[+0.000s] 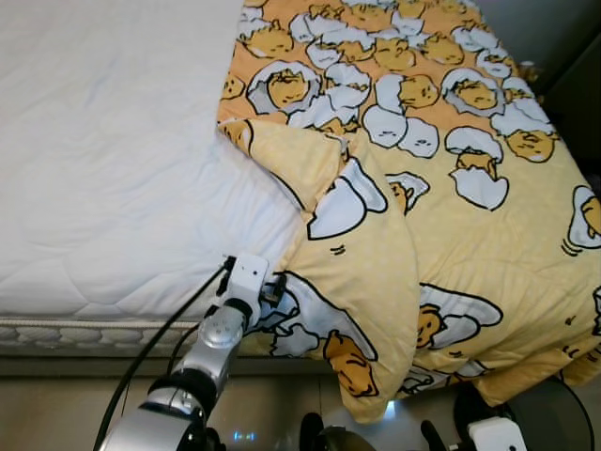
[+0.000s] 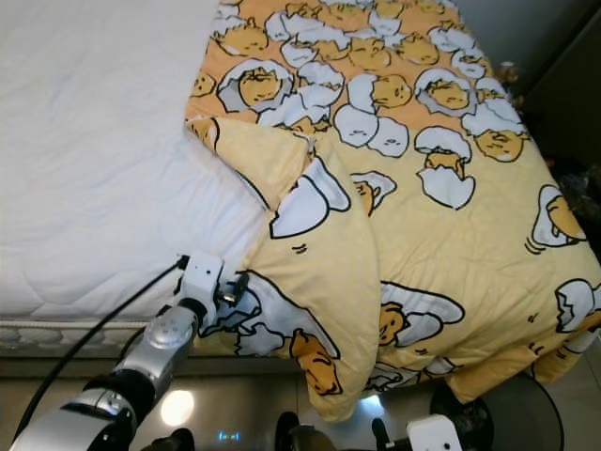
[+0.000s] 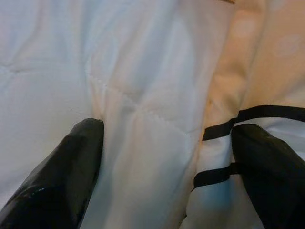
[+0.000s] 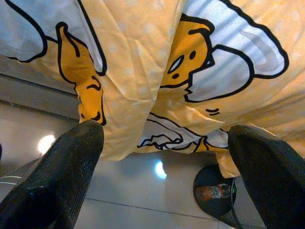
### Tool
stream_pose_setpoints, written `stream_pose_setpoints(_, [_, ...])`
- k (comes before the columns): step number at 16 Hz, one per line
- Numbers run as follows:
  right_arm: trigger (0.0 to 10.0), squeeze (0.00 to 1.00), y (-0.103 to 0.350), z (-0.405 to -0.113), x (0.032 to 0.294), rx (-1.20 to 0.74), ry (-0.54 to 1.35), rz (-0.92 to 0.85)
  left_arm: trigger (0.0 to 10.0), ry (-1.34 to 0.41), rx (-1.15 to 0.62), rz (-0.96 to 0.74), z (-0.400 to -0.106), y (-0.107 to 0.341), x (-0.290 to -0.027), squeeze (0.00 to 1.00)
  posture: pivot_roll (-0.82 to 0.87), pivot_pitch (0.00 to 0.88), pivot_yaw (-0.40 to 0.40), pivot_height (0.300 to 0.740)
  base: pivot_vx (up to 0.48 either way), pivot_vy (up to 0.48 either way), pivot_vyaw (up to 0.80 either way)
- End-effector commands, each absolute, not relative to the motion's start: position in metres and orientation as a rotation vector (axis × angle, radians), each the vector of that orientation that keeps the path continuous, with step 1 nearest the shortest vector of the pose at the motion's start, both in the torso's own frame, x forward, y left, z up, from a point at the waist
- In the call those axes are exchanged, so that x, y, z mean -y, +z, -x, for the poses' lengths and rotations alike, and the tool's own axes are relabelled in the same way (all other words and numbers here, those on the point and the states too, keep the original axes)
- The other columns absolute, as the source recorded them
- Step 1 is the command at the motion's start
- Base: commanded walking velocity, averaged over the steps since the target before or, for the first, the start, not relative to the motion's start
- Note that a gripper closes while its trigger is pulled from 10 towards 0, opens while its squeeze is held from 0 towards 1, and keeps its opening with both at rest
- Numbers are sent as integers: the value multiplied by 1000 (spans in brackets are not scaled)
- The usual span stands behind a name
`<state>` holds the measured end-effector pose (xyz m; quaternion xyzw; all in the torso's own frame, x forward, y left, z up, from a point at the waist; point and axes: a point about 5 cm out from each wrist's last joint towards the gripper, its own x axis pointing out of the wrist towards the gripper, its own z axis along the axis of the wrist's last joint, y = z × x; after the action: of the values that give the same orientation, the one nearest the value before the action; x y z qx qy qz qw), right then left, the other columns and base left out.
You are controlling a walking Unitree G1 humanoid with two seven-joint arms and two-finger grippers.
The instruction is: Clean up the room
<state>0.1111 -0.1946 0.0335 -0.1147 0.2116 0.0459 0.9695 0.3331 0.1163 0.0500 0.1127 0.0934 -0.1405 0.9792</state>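
Your left gripper [image 3: 164,157] sits wide open at the yellow cartoon-print quilt's [image 1: 451,235] folded edge on the white quilted mattress [image 1: 103,150], nearer than your open right gripper [image 4: 162,167].

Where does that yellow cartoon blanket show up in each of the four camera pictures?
Left eye view: the yellow blanket covers the right half of the bed.
Right eye view: the same, its folded flap at centre.
Left wrist view: its edge beside the open left gripper.
Right wrist view: it hangs over the bed's edge.
Shared landmark: the blanket's cartoon print.
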Motion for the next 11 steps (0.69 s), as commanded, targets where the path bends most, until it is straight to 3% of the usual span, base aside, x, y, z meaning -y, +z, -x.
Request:
stream_pose_setpoints(1, [10000,0,30,-103,199,-474,84,240,10000,-349,-178,-260,-321,40,-102,0,-164,327,-144,740,0,0,0])
stream_pose_setpoints(6, [10000,0,28,-106,198,-476,80,233,10000,-310,90,-569,-298,41,-103,0,-146,319,-137,740,0,0,0])
stream_pose_setpoints(11, [10000,0,24,-113,198,-474,95,241,10000,-412,-28,-330,-274,20,-72,0,-119,305,-148,740,0,0,0])
